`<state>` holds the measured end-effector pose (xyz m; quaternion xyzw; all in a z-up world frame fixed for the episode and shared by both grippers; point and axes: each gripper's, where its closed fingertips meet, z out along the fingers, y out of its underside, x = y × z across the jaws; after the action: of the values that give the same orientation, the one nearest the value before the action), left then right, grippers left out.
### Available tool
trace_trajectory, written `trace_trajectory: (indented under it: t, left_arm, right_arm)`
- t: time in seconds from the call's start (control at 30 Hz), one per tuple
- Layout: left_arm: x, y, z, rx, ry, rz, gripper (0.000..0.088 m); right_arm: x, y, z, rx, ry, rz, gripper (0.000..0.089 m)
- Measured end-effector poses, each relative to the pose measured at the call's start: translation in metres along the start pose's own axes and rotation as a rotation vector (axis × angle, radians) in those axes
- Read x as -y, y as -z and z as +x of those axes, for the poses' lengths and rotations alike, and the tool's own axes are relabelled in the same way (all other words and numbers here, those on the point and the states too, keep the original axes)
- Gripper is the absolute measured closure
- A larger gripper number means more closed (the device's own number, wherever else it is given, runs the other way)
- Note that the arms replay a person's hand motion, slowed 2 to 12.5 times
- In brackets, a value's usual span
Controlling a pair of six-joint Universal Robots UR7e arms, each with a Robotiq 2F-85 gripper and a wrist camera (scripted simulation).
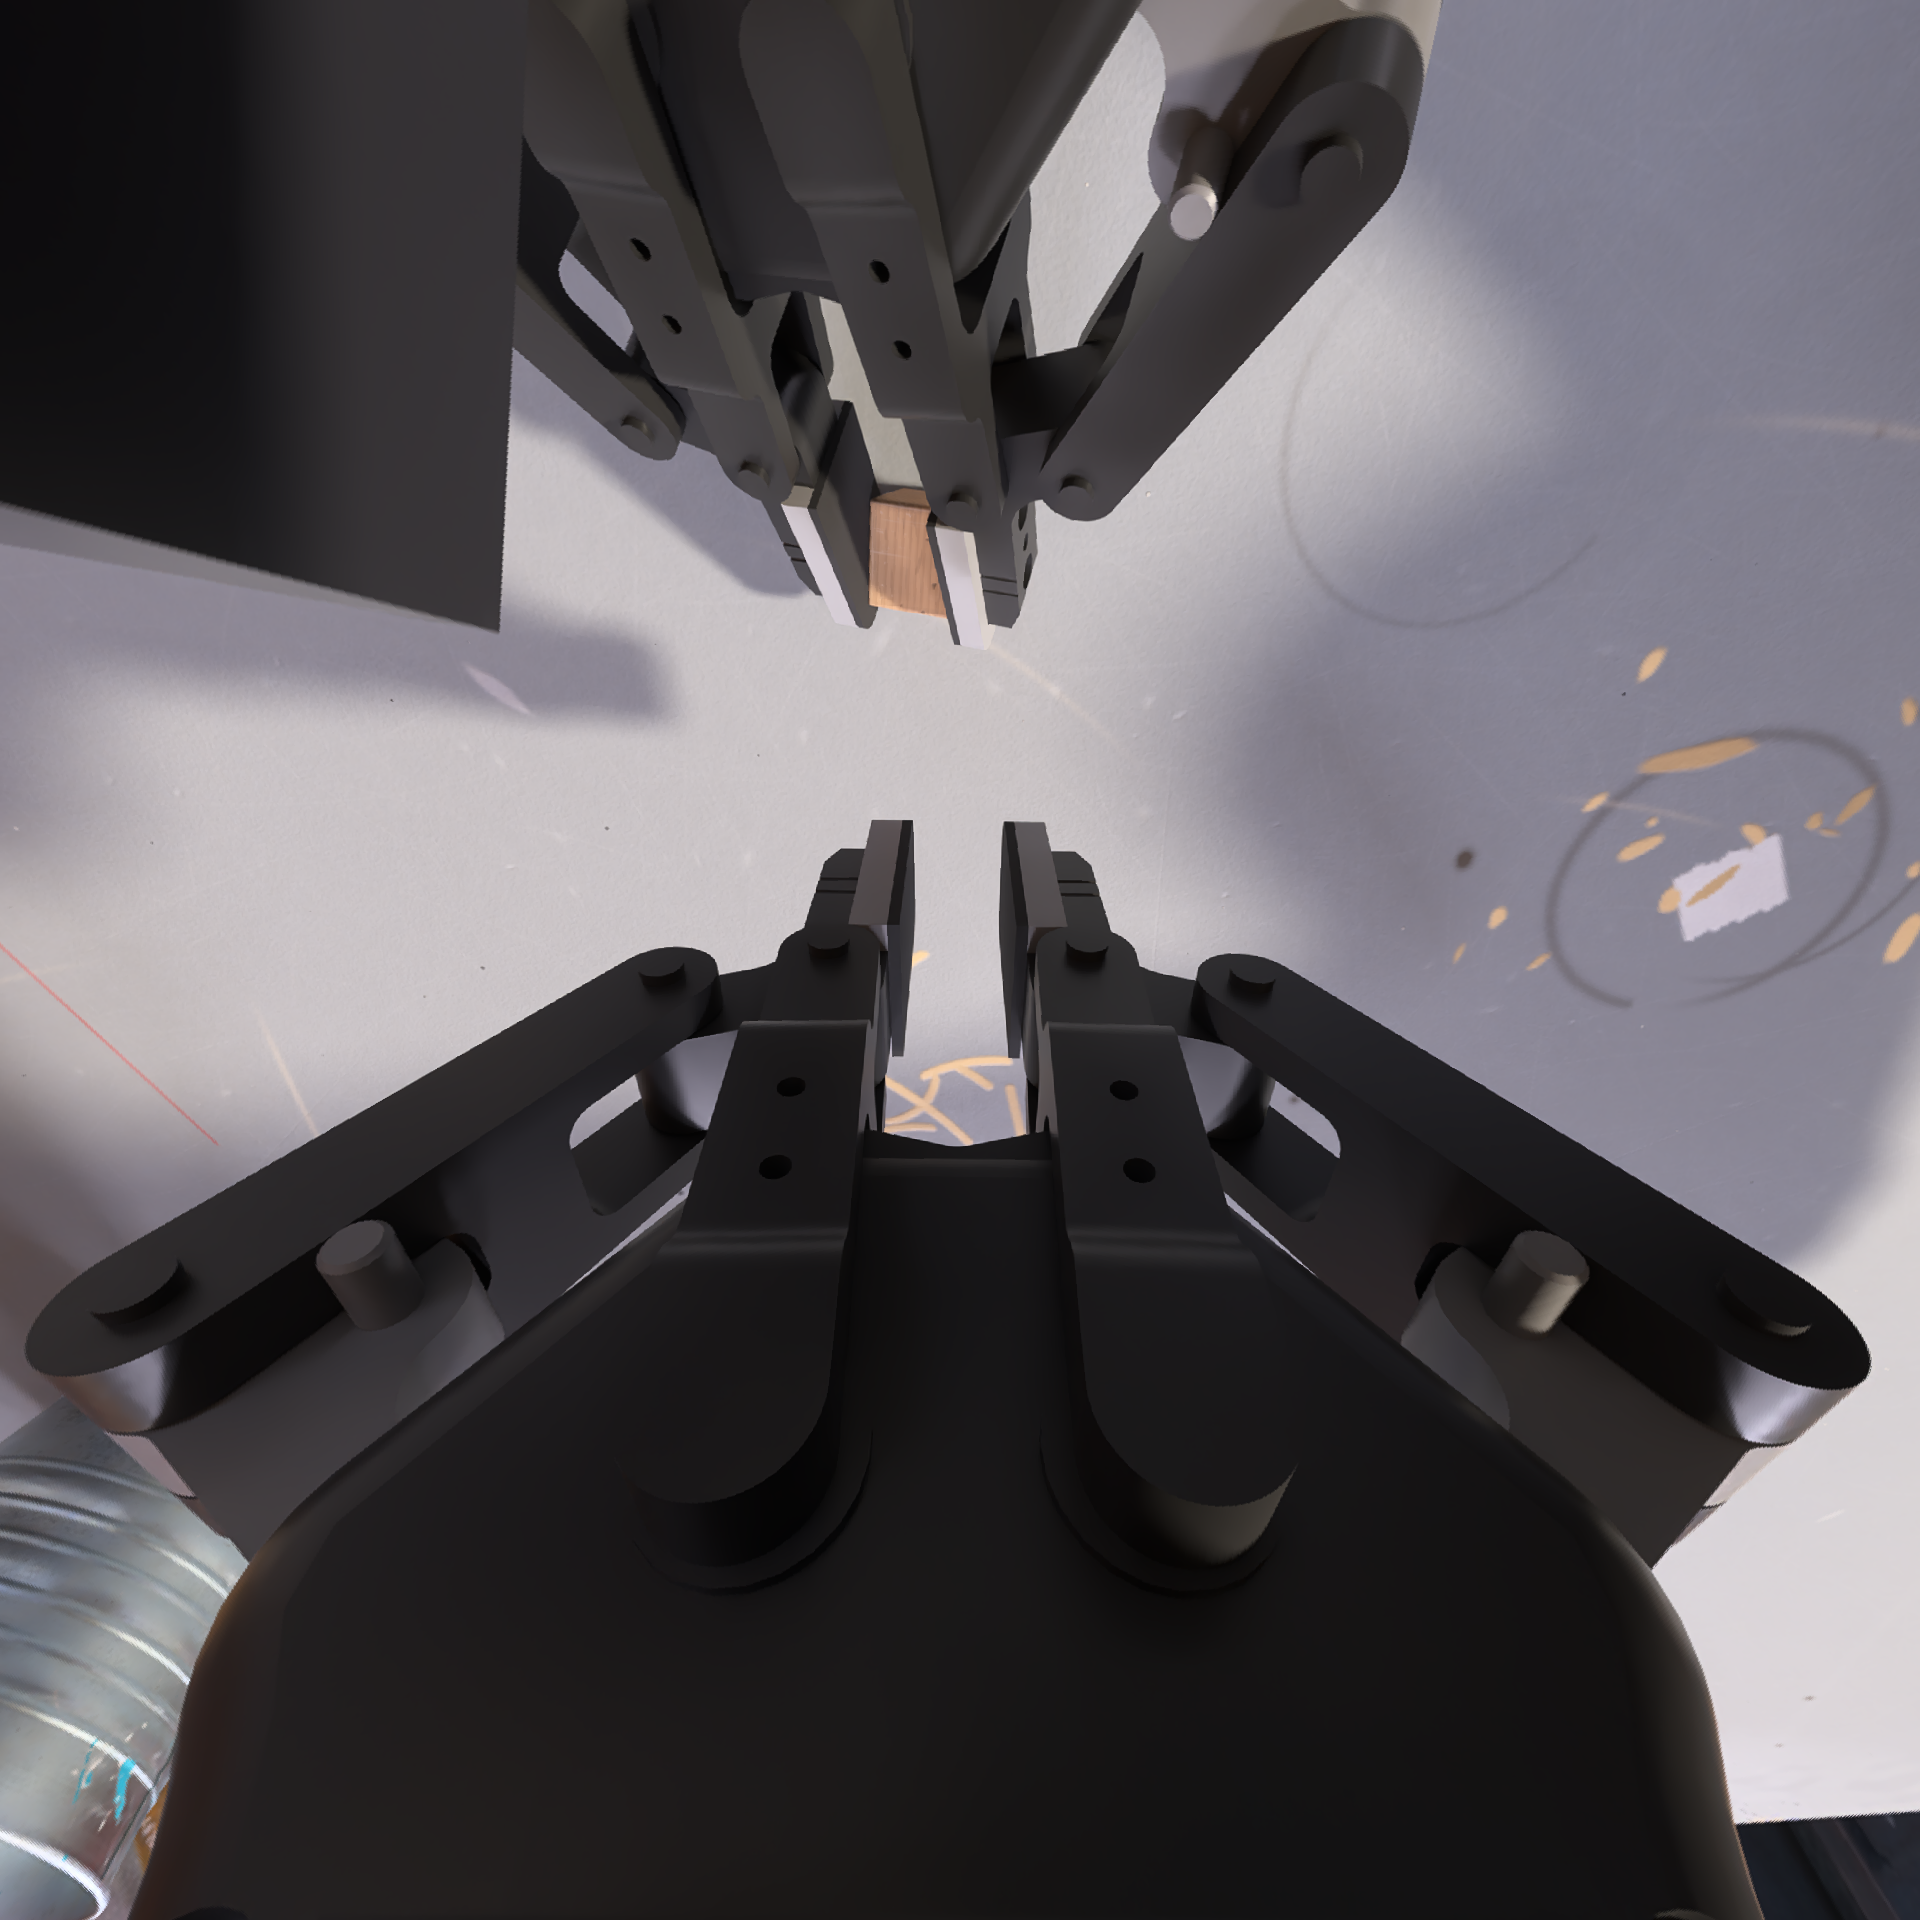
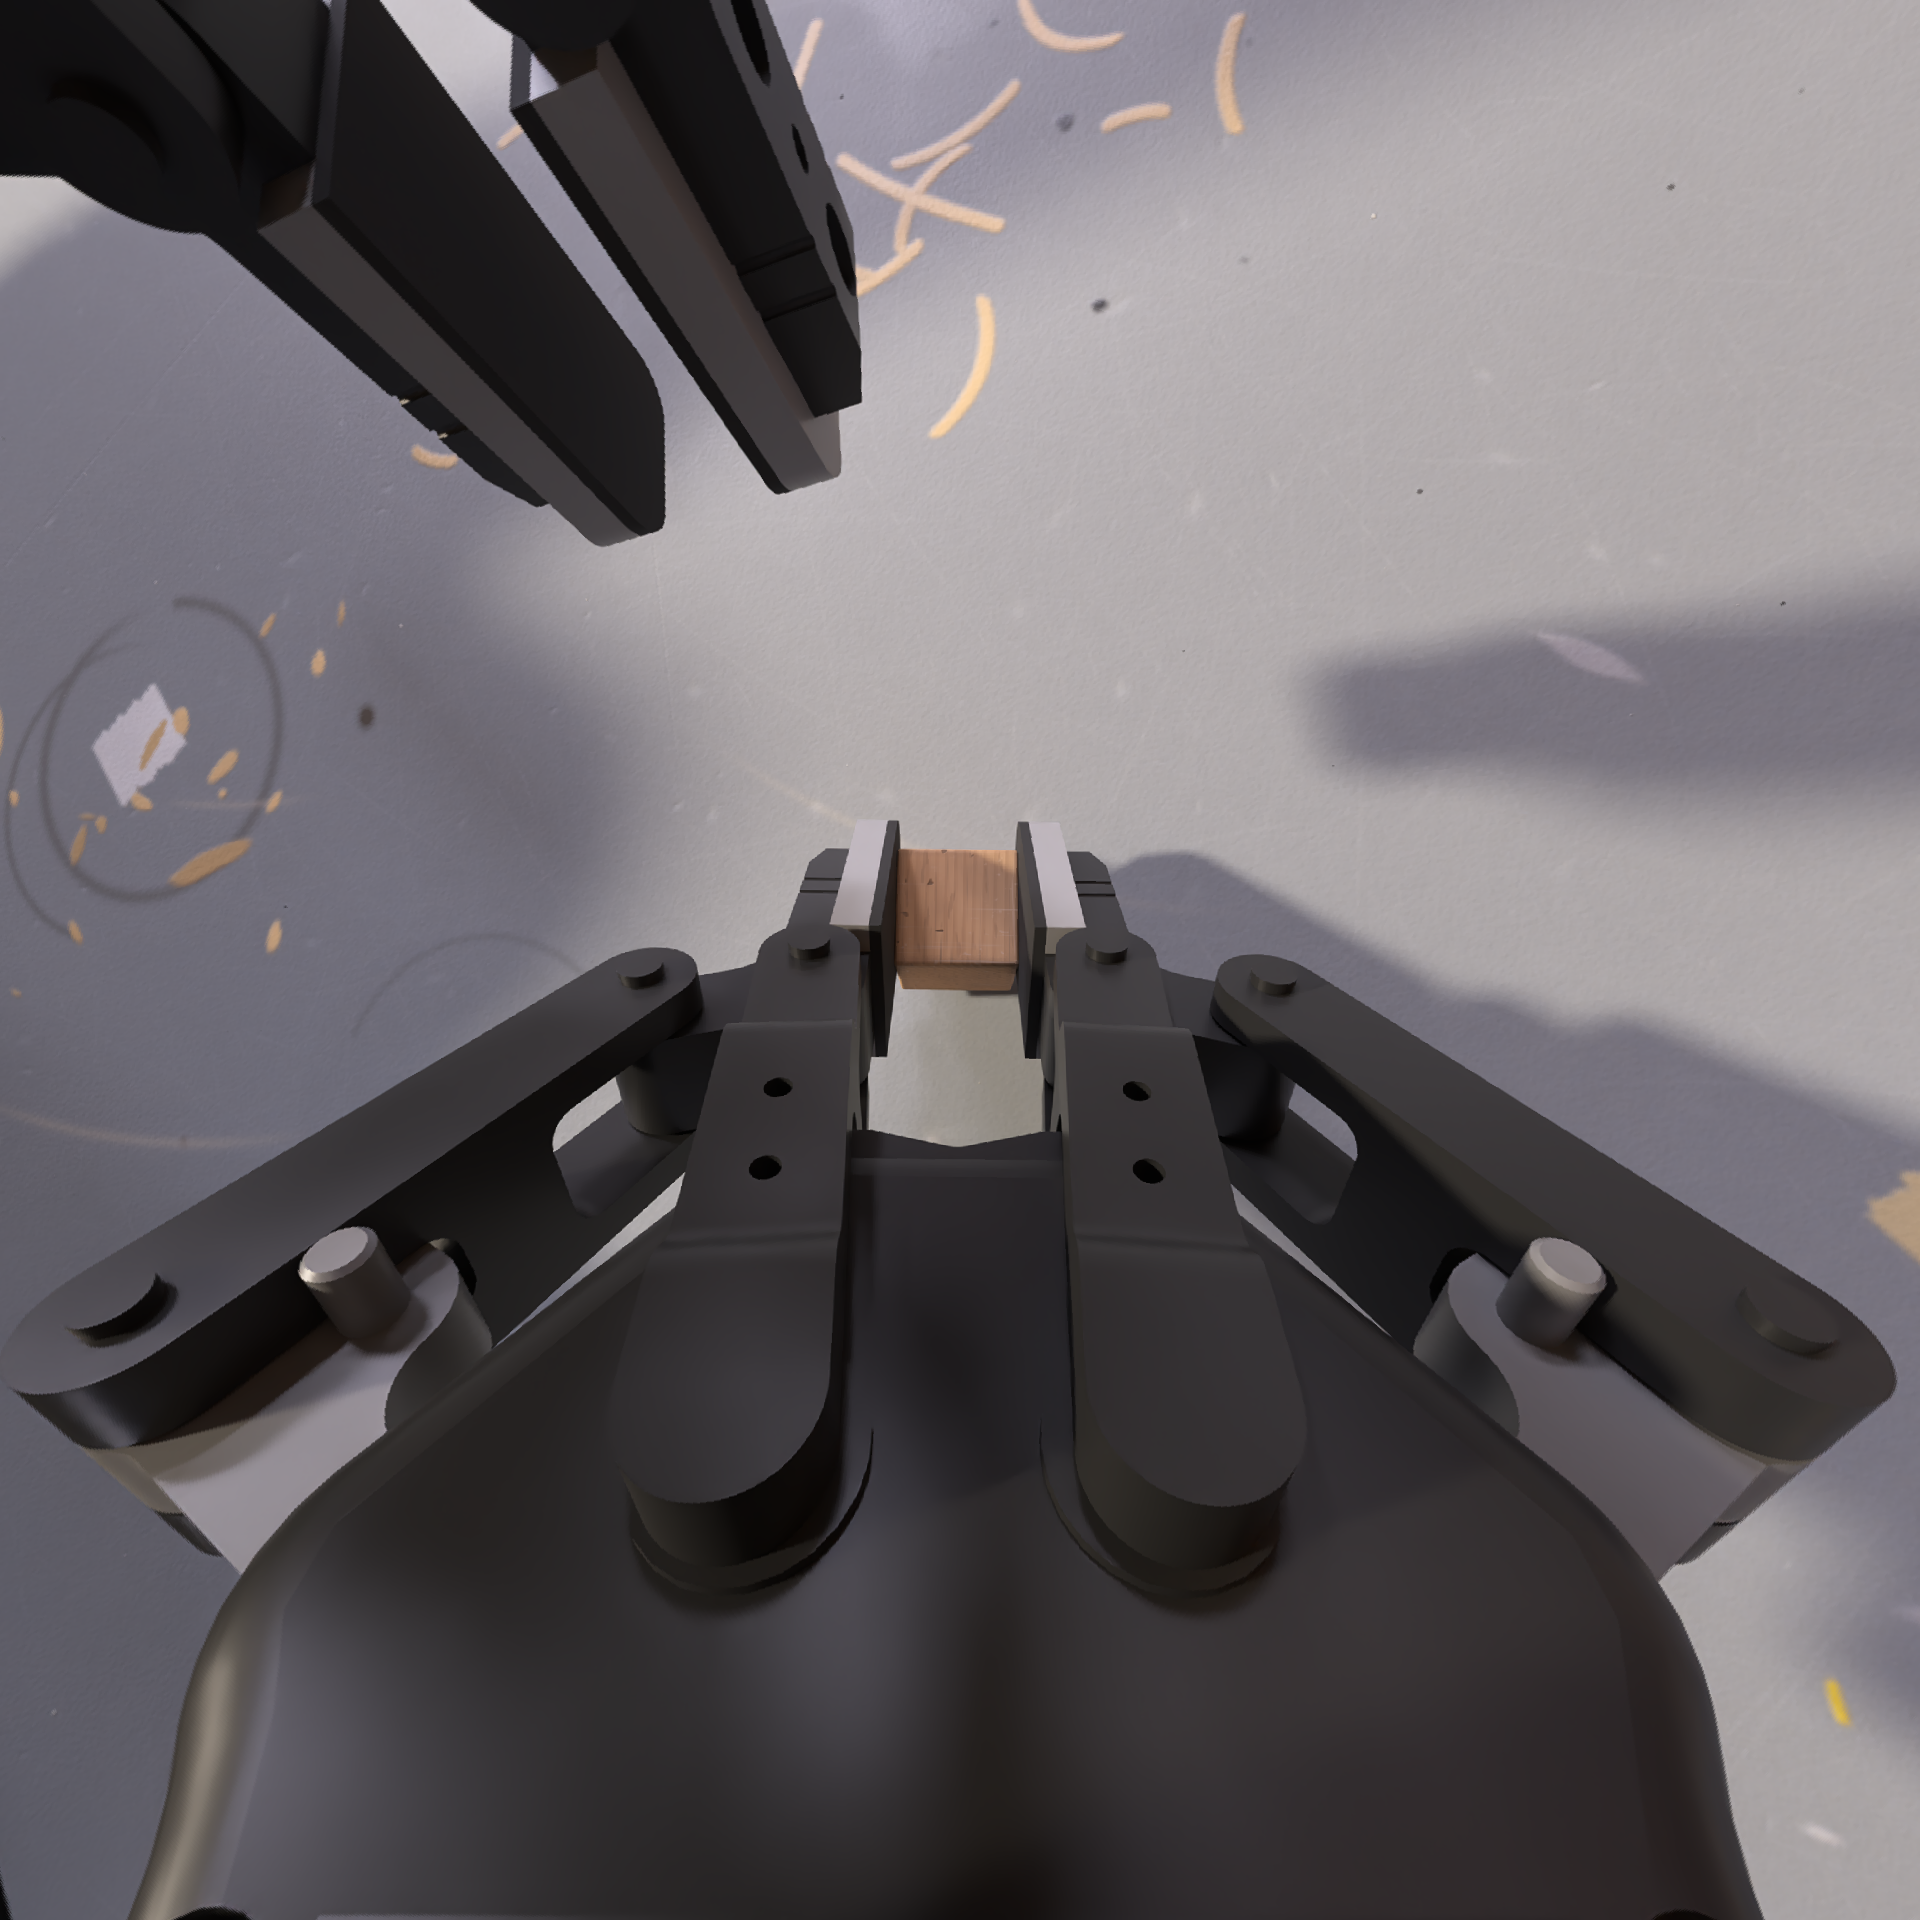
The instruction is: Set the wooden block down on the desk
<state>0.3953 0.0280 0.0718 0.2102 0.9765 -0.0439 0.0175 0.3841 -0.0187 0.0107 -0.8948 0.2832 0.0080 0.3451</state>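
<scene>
The wooden block is a small light-brown cube, clamped between the pads of my right gripper, which is shut on it above the light grey desk. In the left wrist view the same block shows between the right gripper's white-edged pads at the top centre. My left gripper is open by a narrow gap, holds nothing, and points towards the block from a short distance. It also shows in the right wrist view at the upper left.
A dark part of my right arm shows at the upper left of the left wrist view. A shiny metal can lies at the lower left. A white paper scrap sits inside ring stains. The desk edge runs at the lower right.
</scene>
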Motion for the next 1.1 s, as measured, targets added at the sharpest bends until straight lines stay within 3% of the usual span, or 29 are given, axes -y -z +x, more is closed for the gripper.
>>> trace_trajectory:
  t: [0.8,1.07,1.1]
  left_arm:
    - [0.000,0.000,0.000,-0.001,0.008,0.010,0.0731]
    - [0.001,0.000,0.000,-0.002,0.012,0.013,0.0731]
    - [0.001,0.000,0.000,-0.002,0.012,0.013,0.0731]
  right_arm:
    - [0.001,0.000,0.000,-0.054,0.110,0.082,0.0696]
    - [0.008,0.007,0.001,-0.051,0.155,0.178,0.0696]
    - [0.011,0.009,0.001,-0.047,0.155,0.200,0.0661]
